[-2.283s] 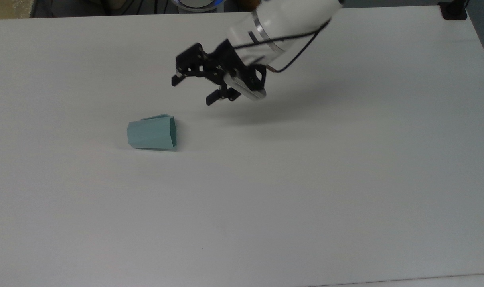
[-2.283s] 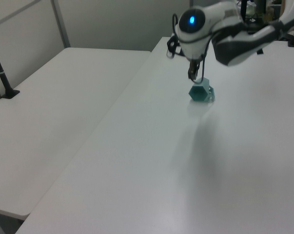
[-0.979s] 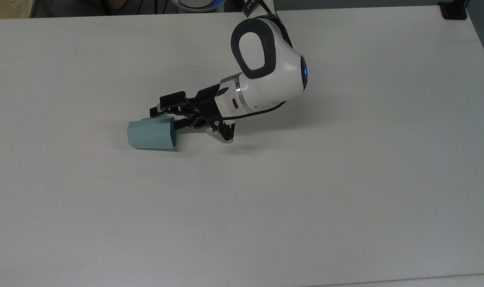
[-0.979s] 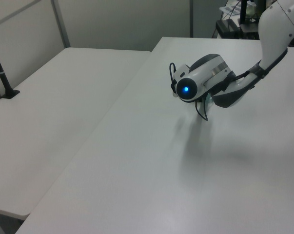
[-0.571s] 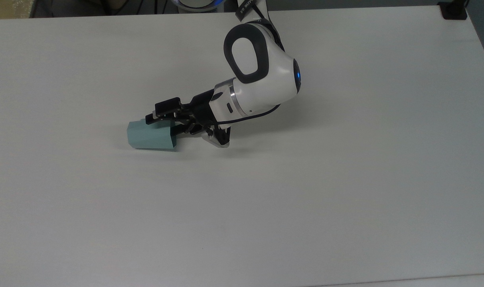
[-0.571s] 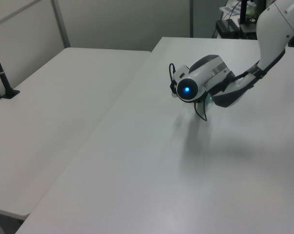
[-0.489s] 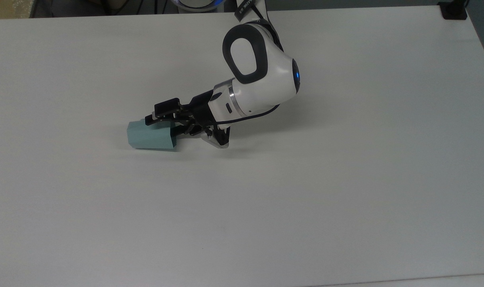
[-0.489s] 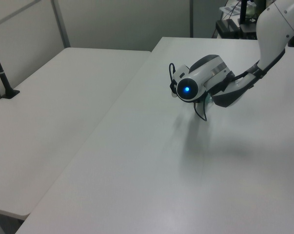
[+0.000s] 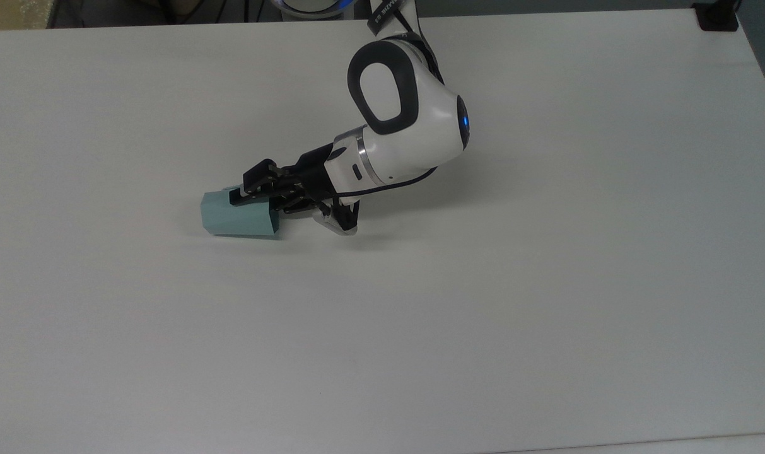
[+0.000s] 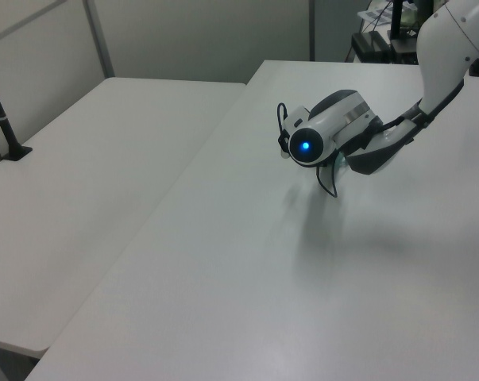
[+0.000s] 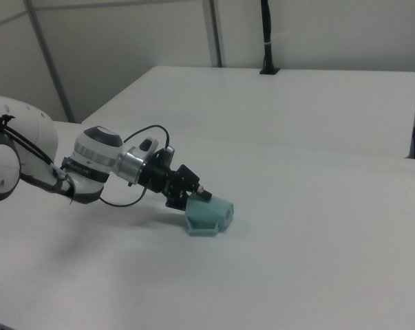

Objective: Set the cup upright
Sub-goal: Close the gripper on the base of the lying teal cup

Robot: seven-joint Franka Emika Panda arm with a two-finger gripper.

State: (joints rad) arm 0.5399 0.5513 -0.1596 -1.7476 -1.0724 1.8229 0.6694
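The pale teal cup (image 9: pixel 237 217) lies on its side on the white table (image 9: pixel 483 302), with its mouth toward the top view's right. In the right view the cup (image 11: pixel 208 214) rests on its faceted side. My gripper (image 9: pixel 251 194) reaches in low from the top view's right, still closing around the upper wall at the cup's rim. The right view shows the gripper (image 11: pixel 197 196) closing about the cup's top edge, not yet pinching it. In the left view my arm's wrist (image 10: pixel 318 139) covers nearly all of the cup.
A black clamp (image 9: pixel 716 16) sits at the table's far right corner in the top view. A second white table (image 11: pixel 296 96) stands beside this one, with a black post (image 11: pixel 268 34) on it. A black cable loops under my wrist.
My gripper came down from above the table to the cup's mouth. In the last half second its fingers have begun to close around the rim wall and are still about half open. The cup has not shifted.
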